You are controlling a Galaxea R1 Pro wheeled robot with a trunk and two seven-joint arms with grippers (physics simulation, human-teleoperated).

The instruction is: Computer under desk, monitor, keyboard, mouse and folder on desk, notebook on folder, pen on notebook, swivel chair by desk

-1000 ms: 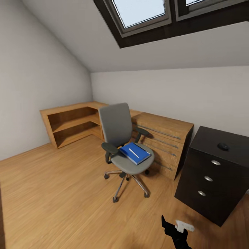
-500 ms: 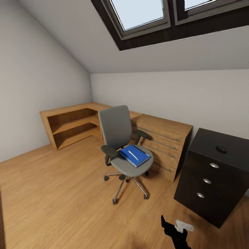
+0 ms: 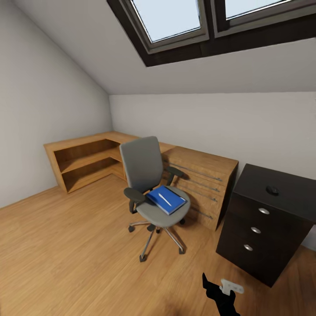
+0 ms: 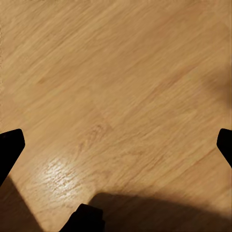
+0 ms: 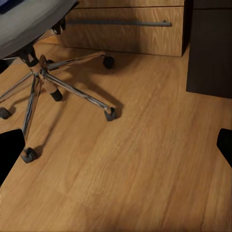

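Head view, chair: I see the grey swivel chair with black armrests and a chrome five-star base (image 3: 149,188) standing on the light wooden plank floor (image 3: 66,254), just in front of the wooden corner unit with open shelves and drawers (image 3: 193,173).
Head view, folder: the flat blue folder (image 3: 166,199) lies on the chair's seat, towards the drawer side, one corner reaching the seat's edge.
Head view, pen: a thin white pen (image 3: 164,199) rests slantwise on top of that blue cover; I cannot tell whether a notebook lies between them.
Head view, surface: the desk's top looks black from here.
Head view, desk: the black desk's three-drawer end with silver cup handles stands right of the wooden unit, with a small dark rounded object (image 3: 272,190) on its top; too small for me to identify.
Head view, right arm: the right gripper (image 3: 219,293) shows black and white at the lower edge.
Left wrist view: both black fingers (image 4: 10,147) of the left gripper (image 4: 116,145) sit at opposite edges, spread wide over bare floor.
Right wrist view: the right fingers (image 5: 9,147) are likewise spread wide, nothing between them; beyond them I see the chair's castors, the wooden unit's drawers and the black desk's side.
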